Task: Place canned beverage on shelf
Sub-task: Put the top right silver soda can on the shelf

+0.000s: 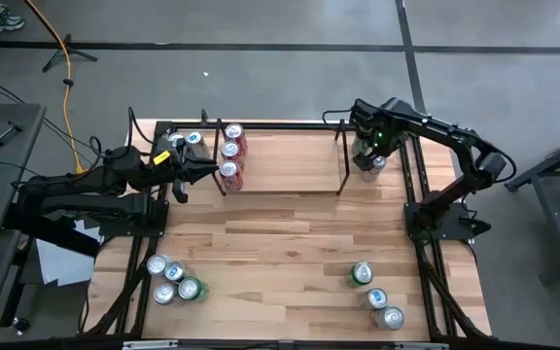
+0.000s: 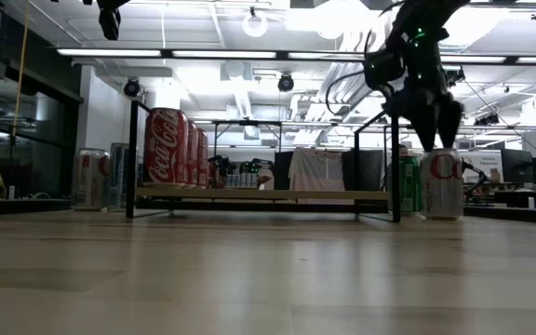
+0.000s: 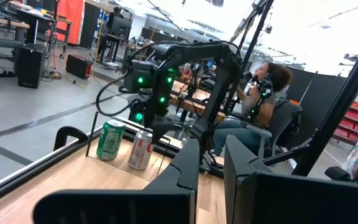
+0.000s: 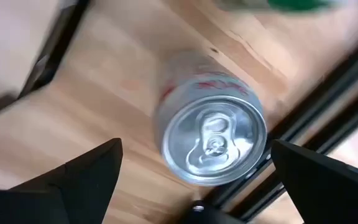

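Note:
A silver can with red lettering (image 2: 443,183) stands upright on the table just right of the shelf (image 1: 280,190), beside a green can (image 2: 406,186). Directly above the silver can my right gripper (image 2: 433,140) points down and is open. In the right wrist view its fingers (image 4: 86,180) stand on either side of the can top (image 4: 213,137), clear of it. Three red cans (image 1: 230,153) stand in a row at the shelf's left end. My left gripper (image 1: 207,173) is held level and shut at the table's left side, near the red cans.
Several cans stand at the near left (image 1: 173,279) and three at the near right (image 1: 375,290). Two more cans (image 1: 188,140) stand left of the shelf. The black table frame rail (image 1: 411,180) runs close by the silver can. A person (image 3: 263,99) sits beyond the table.

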Robot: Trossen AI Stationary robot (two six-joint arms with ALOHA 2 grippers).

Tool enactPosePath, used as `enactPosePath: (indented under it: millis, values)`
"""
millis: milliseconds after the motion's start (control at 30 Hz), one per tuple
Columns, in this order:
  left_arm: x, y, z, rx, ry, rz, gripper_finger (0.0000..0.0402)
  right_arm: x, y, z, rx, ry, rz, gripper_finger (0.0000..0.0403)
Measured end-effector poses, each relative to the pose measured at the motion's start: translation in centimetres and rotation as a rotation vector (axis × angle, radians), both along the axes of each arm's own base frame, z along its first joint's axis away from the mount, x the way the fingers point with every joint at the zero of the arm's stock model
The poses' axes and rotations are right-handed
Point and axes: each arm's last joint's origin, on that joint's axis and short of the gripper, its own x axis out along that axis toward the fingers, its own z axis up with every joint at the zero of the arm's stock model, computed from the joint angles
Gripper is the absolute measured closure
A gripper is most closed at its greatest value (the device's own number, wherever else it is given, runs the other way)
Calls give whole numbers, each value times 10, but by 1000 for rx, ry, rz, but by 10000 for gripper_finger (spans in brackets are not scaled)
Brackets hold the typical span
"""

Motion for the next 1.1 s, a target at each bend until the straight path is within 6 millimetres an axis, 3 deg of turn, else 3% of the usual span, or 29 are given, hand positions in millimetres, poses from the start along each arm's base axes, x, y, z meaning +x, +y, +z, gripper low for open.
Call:
enactPosePath:
  millis: [200, 467, 633, 800, 933, 1100]
  values:
    - [0, 0, 0, -21, -5, -2, 402, 6, -6, 17, -44, -54, 248, 6]
    - [0, 0, 0, -21, -4, -2, 401, 9, -8, 26, -74, -81, 248, 6]
    - [0, 0, 0, -22, -4, -1, 402, 4, -7, 26, -37, -36, 400, 6]
    - [0, 0, 0, -23, -5, -1, 402, 2, -6, 26, -16, 10, 667, 6]
    - [0, 0, 0, -25, -5, -1, 402, 1, -3, 18, 39, -7, 800, 6]
    - [0, 0, 0, -45, -9, -3, 402, -6, 2, -6, 114, 57, 917, 6]
